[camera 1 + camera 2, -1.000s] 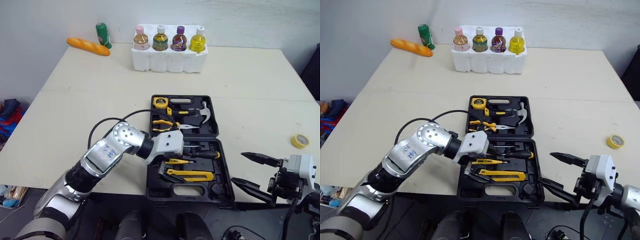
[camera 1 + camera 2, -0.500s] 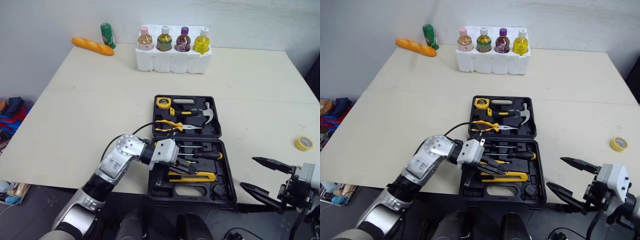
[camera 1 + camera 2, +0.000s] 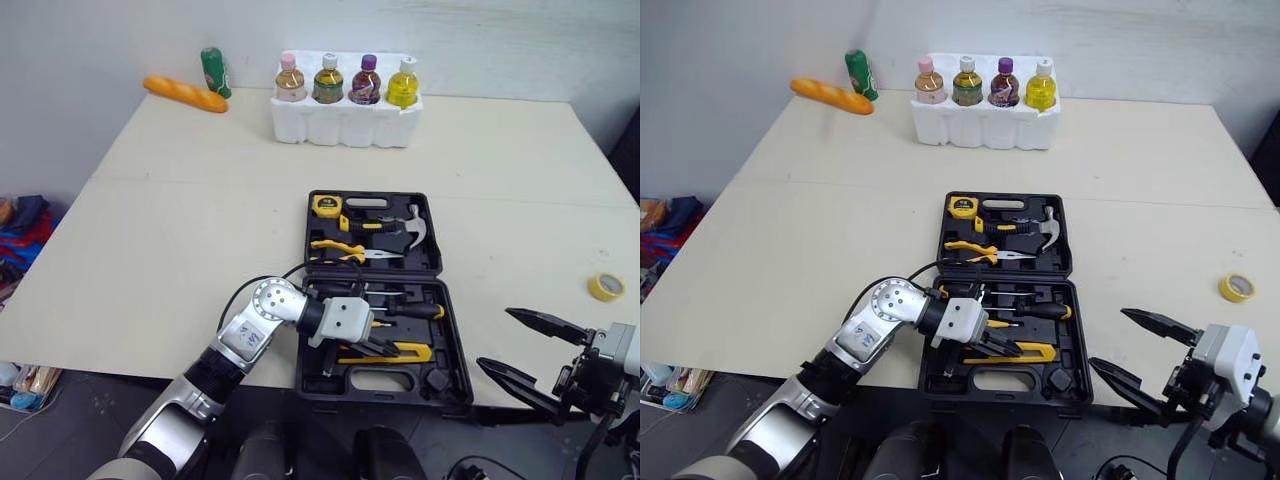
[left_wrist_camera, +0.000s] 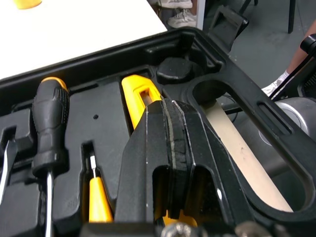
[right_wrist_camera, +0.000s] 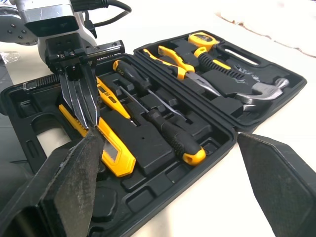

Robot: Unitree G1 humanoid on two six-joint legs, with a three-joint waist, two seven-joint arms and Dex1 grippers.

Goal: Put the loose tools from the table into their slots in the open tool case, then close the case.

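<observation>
The black tool case (image 3: 440, 262) lies open on the table, near the front edge. Its far half holds a tape measure (image 3: 322, 206), a hammer (image 3: 404, 226) and pliers (image 3: 335, 249). The near half holds screwdrivers (image 3: 412, 309) and a yellow utility knife (image 3: 412, 352). My left gripper (image 3: 386, 347) is shut with nothing between its fingers (image 4: 173, 128), and its tips rest over the knife (image 4: 139, 92). My right gripper (image 3: 528, 349) stands open off the table's front right edge, facing the case (image 5: 217, 148). A yellow tape roll (image 3: 606, 287) lies loose at the table's right edge.
At the back stands a white foam tray (image 3: 340, 122) with several bottles. A baguette (image 3: 185, 93) and a green can (image 3: 211, 70) lie at the back left. Bare table stretches left of the case and between it and the tray.
My left gripper has shut and moved down over the case's near half, onto the utility knife. The right gripper has stayed open and hardly moved. The camera shifted slightly.
</observation>
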